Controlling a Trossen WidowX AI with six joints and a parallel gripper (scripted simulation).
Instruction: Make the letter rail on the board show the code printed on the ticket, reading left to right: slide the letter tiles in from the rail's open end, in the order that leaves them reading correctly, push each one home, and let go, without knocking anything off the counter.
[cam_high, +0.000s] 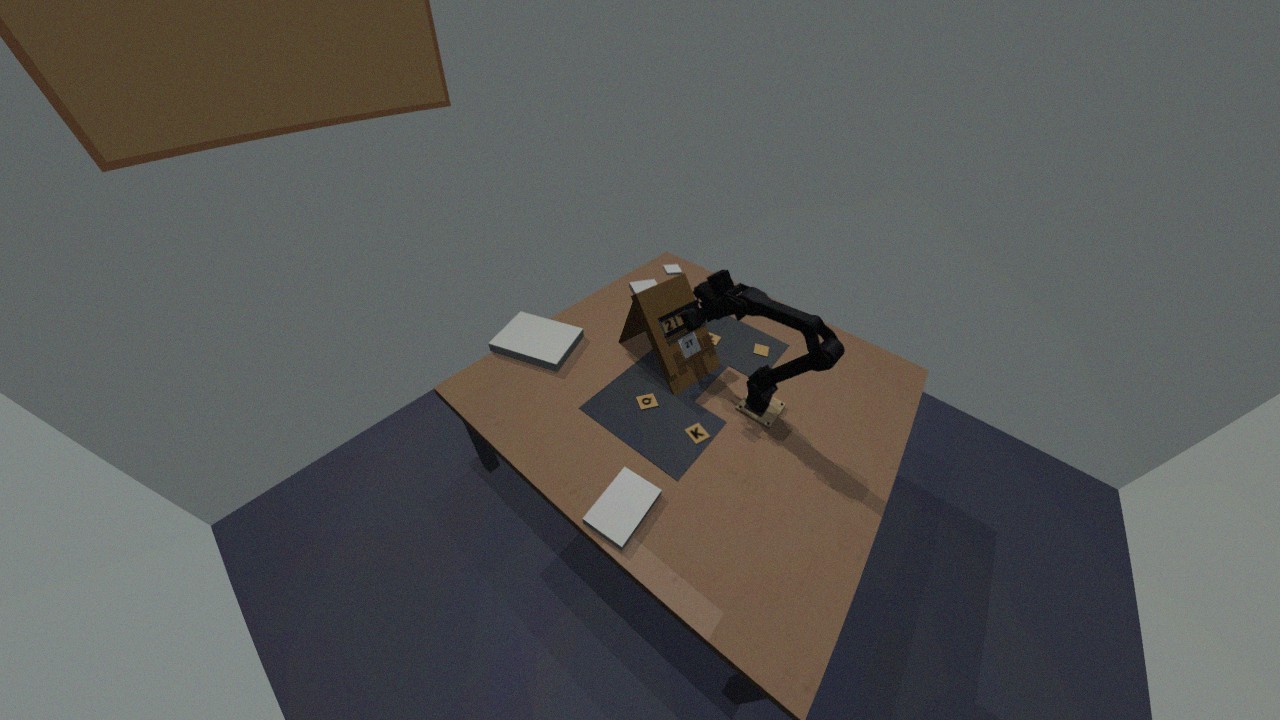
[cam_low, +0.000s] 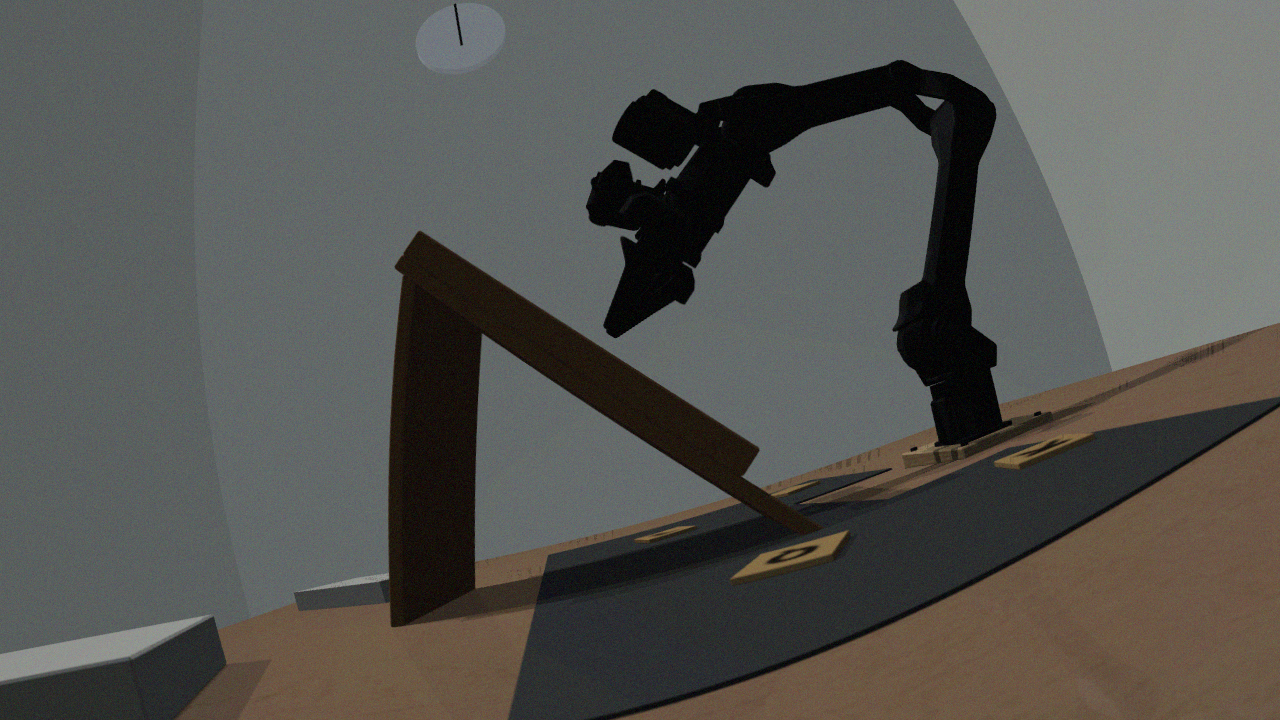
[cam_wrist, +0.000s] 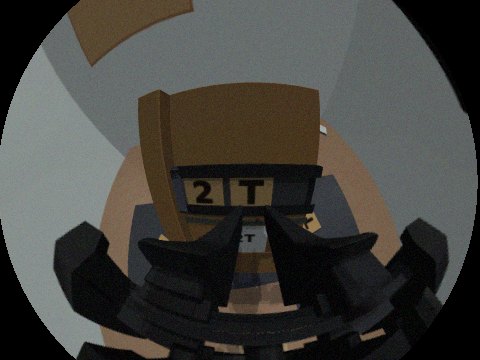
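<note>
A brown slanted board (cam_high: 664, 302) (cam_low: 572, 358) (cam_wrist: 240, 127) stands on the table. Its dark letter rail (cam_wrist: 294, 192) holds a tile 2 (cam_wrist: 203, 192) on the left and a tile T (cam_wrist: 251, 192) next to it; the rail's right part is empty. The white ticket (cam_high: 688, 343) (cam_wrist: 251, 240) sits below the rail, partly hidden by my fingers. My gripper (cam_high: 696, 313) (cam_low: 614, 328) (cam_wrist: 254, 210) hangs just off the board's face, below the rail, slightly open with nothing between the fingers. Tile O (cam_high: 647, 401) (cam_low: 790, 556) and tile K (cam_high: 697, 433) (cam_low: 1042, 450) lie flat on the dark mat (cam_high: 626, 425) (cam_low: 805, 617).
Another tile (cam_high: 760, 349) lies on a second dark mat (cam_high: 742, 333) behind the board. White blocks (cam_high: 535, 338) (cam_high: 622, 505) (cam_low: 107, 662) lie near the table's left and front edges, and two small ones (cam_high: 642, 285) (cam_high: 672, 268) at the far corner. The arm's base (cam_high: 760, 410) (cam_low: 962, 443) stands right of the board.
</note>
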